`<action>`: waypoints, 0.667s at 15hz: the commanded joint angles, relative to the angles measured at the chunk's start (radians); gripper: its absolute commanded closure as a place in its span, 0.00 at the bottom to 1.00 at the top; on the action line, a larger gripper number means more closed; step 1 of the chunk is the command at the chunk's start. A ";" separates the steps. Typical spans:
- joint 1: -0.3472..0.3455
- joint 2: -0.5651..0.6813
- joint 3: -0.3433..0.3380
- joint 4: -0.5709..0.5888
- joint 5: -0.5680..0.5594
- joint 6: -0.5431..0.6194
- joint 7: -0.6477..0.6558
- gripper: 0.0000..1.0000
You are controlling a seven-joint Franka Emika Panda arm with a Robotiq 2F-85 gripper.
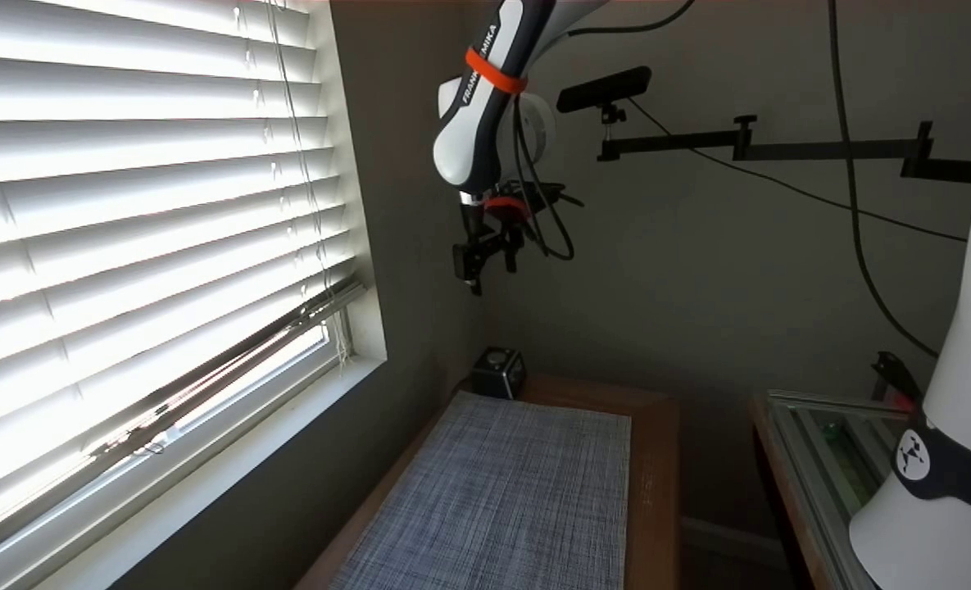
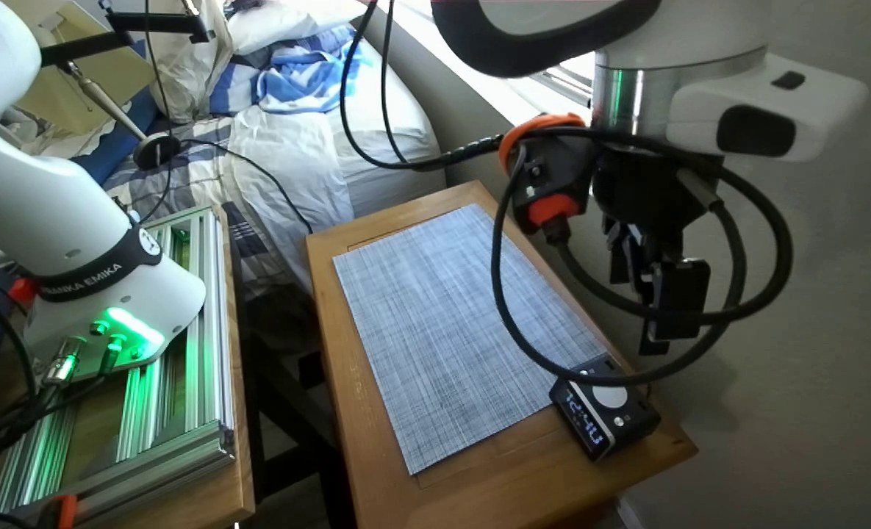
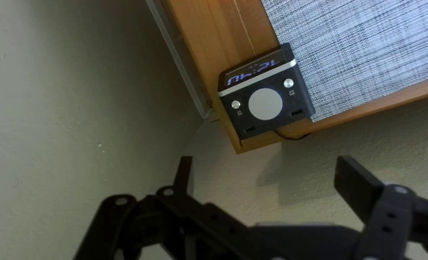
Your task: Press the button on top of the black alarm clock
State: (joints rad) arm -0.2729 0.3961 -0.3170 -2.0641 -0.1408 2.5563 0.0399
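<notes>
The black alarm clock (image 3: 268,83) sits upright at the corner of the wooden table, with a lit digital display and a silver edge strip. A large round silver button (image 3: 265,104) lies on its top between two small silver knobs. The clock shows in both exterior views (image 1: 497,375) (image 2: 630,424), and the button shows there too (image 2: 610,397). My gripper (image 3: 264,166) is open, with nothing between its fingers. In both exterior views the gripper (image 1: 492,277) (image 2: 652,312) hangs well above the clock, touching nothing. A looped arm cable partly crosses the clock in an exterior view.
A grey woven mat (image 1: 518,483) lies on the wooden table (image 2: 376,367) beside the clock. Walls (image 3: 91,108) stand close to the table's corner, and a window with blinds (image 1: 141,205) is at one side. A loose black cable (image 2: 509,323) loops below the wrist.
</notes>
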 commanded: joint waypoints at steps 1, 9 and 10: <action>0.029 -0.103 -0.022 -0.108 -0.081 0.052 -0.003 0.00; 0.025 -0.129 -0.004 -0.131 -0.092 0.031 0.000 0.00; 0.025 -0.131 -0.004 -0.134 -0.092 0.031 0.000 0.00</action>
State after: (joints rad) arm -0.2460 0.2649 -0.3231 -2.1998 -0.2329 2.5892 0.0399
